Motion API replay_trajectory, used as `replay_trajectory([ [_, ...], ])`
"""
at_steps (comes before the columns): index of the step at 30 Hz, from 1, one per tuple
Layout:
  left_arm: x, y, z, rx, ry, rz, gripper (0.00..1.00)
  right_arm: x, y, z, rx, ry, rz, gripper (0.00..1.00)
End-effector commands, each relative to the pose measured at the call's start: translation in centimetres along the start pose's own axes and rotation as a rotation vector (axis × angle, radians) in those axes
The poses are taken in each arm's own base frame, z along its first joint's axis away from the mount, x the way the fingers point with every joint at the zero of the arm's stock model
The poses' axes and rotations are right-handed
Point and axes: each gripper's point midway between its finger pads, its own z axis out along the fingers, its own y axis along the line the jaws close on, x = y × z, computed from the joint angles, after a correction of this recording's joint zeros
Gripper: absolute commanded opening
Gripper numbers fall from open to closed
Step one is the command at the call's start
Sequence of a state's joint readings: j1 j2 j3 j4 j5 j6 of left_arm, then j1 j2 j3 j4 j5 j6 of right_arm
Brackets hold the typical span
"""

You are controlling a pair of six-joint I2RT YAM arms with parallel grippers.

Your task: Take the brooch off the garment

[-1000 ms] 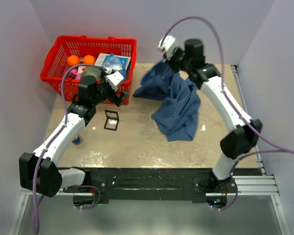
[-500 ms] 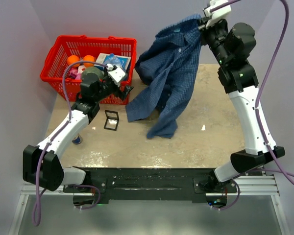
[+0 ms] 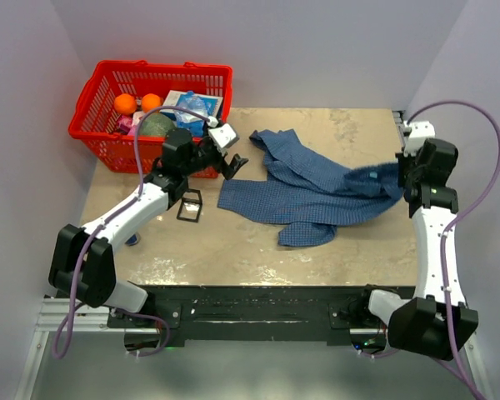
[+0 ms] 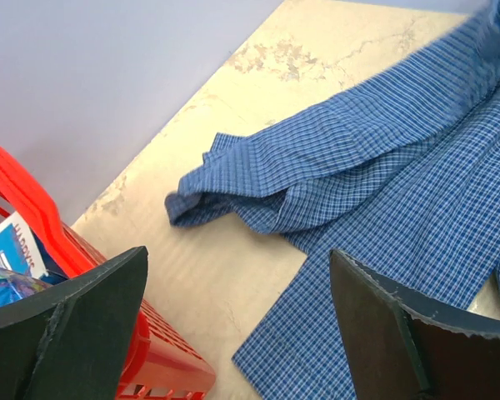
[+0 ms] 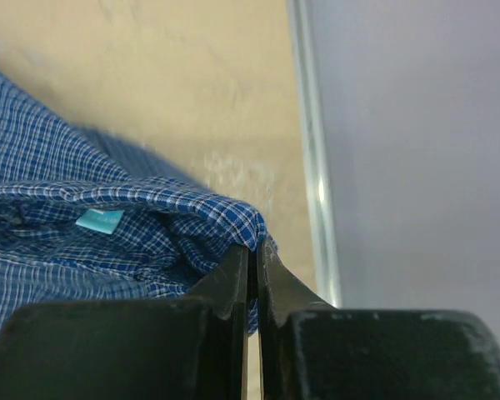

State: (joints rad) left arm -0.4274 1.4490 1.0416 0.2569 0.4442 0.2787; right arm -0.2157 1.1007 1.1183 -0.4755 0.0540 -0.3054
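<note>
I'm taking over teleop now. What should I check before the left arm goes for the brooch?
1. Right gripper shut on the garment: ok, pinching a fold by the label.
2. Left gripper open: ok.
3. Brooch in sight: not ok, no view shows it.
4. Garment down on the table: ok, spread but folded over itself.
5. Left gripper apart from the basket: ok.

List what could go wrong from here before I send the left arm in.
1. The brooch shows in no view; it may lie under a fold of the garment, so the open left gripper might pinch blindly.
2. The right gripper clamps only a thin edge of it beside the right edge of the table; more pull could slip it free.
</note>
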Motion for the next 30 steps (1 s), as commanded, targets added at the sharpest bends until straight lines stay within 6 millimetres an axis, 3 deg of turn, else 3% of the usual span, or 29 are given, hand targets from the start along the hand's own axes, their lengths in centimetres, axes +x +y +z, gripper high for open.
replay_trajectory([
  [1,-0.3,-1.2,1.0,0.056,-0.009,-0.011,0.93,5.2,1.2,0.8,-0.073,0.142,0.064,0.00],
  [3,0.7,-2.4,1.5,0.087,0.022,-0.022,0.93,6.0,1.7,1.4,-0.101,0.182,0.062,0.00],
  [4,1.5,-2.8,1.9,0.097,0.044,-0.027,0.93,5.4,2.0,1.5,-0.122,0.167,0.063,0.09],
  [5,2.2,-3.0,2.1,0.100,0.070,-0.031,0.92,5.0,2.1,1.6,-0.142,0.157,0.042,0.43],
  [7,3.0,-3.7,2.6,0.118,0.092,-0.039,0.92,2.9,2.7,1.7,-0.210,0.103,0.007,0.53],
  [10,3.7,-4.0,3.1,0.124,0.115,-0.047,0.92,0.6,5.4,0.8,-0.425,-0.011,-0.153,0.66],
  [12,4.0,-4.0,3.2,0.120,0.124,-0.054,0.91,0.4,7.0,0.5,-0.516,-0.060,-0.318,0.71],
  [15,3.8,-3.8,3.2,0.117,0.132,-0.054,0.91,1.8,9.3,0.4,-0.654,-0.066,-0.535,0.75],
  [19,4.1,-3.8,2.9,0.117,0.157,-0.044,0.91,6.5,12.6,-0.2,-0.860,0.056,-0.767,0.77],
  [24,4.0,-3.6,2.3,0.097,0.165,-0.038,0.92,10.0,13.1,-0.3,-0.894,0.098,-0.872,0.78],
  [30,4.6,-3.9,1.9,0.092,0.182,-0.056,0.92,12.0,13.8,0.0,-0.829,0.072,-0.947,0.79],
])
